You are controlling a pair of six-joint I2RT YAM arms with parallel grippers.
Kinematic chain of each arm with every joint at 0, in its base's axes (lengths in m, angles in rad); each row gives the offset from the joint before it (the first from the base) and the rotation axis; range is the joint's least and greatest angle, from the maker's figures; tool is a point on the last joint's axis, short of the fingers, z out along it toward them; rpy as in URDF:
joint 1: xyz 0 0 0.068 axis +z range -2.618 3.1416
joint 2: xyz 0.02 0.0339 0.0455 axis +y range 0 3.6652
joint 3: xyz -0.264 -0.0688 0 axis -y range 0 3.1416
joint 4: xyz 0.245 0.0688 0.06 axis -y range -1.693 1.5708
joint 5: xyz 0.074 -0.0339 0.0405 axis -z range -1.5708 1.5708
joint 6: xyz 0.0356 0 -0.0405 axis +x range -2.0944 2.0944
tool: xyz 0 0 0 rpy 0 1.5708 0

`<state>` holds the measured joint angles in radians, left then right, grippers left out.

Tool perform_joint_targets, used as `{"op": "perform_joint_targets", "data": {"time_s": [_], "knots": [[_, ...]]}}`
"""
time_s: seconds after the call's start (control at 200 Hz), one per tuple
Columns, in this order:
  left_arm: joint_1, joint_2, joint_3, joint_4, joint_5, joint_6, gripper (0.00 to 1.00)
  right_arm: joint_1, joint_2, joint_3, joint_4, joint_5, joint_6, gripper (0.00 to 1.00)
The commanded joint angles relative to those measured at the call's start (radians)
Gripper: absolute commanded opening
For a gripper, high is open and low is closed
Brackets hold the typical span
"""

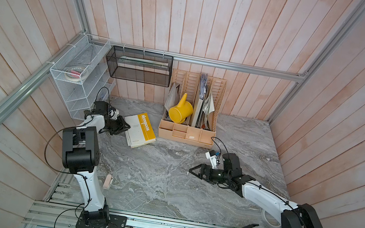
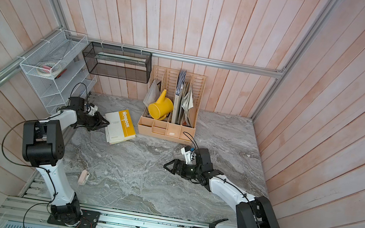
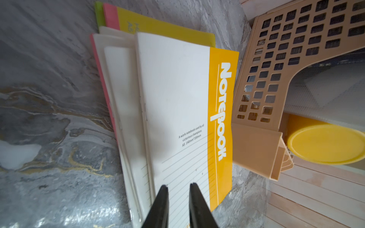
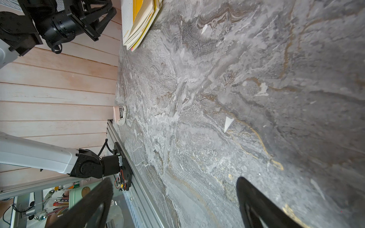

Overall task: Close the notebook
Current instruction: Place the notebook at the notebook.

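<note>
the notebook (image 3: 177, 110) fills the left wrist view: white cover up, a yellow band with the word "notebook" along one long edge, a stitched fold along the other. only here do we see what lies under it, a fanned pile (image 3: 116, 83) of thin books with pink, green and yellow covers. in both top views that pile shows only as pale edges. the right wrist view catches the notebook (image 4: 136, 17) edge-on, with cream pages stacked under the cover.

the left fingers (image 3: 163, 197) stand a narrow gap apart, with nothing between them. their tips hang over the lined part of the cover, and we cannot tell whether they press on it. in a top view the left fingers (image 1: 127, 127) reach the notebook's edge on the side away from the peach file organizer (image 1: 186, 134).

the notebook (image 2: 121, 126) lies at the back left of the marble table (image 1: 164, 180), between the left fingers and the organizer. its long axis runs from the back of the table toward the front, leaning to our right as it comes forward. the yellow band faces the organizer.

a yellow watering can (image 1: 180, 111) leans in the organizer; the left wrist view shows only its round base.

the right fingers (image 4: 246, 197) are spread wide over bare table, well apart from the notebook, holding nothing.
</note>
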<state>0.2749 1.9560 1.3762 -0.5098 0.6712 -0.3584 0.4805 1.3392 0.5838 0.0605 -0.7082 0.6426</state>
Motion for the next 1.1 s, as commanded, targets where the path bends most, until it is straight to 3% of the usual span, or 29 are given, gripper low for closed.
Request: {"op": "perform_joint_targets", "data": {"time_s": [0.0,0.485,1.095], "knots": [[0.006,-0.011,0.023,-0.016,-0.021,0.024,0.22,0.010,0.015,0.025,0.005,-0.007,-0.006,0.98],[0.007,0.006,0.077,-0.017,-0.254,-0.007,0.22,0.024,0.015,0.024,0.000,-0.004,-0.009,0.98],[0.000,0.047,0.064,0.024,-0.195,-0.021,0.22,0.031,0.007,0.017,0.002,0.004,0.000,0.98]]}}
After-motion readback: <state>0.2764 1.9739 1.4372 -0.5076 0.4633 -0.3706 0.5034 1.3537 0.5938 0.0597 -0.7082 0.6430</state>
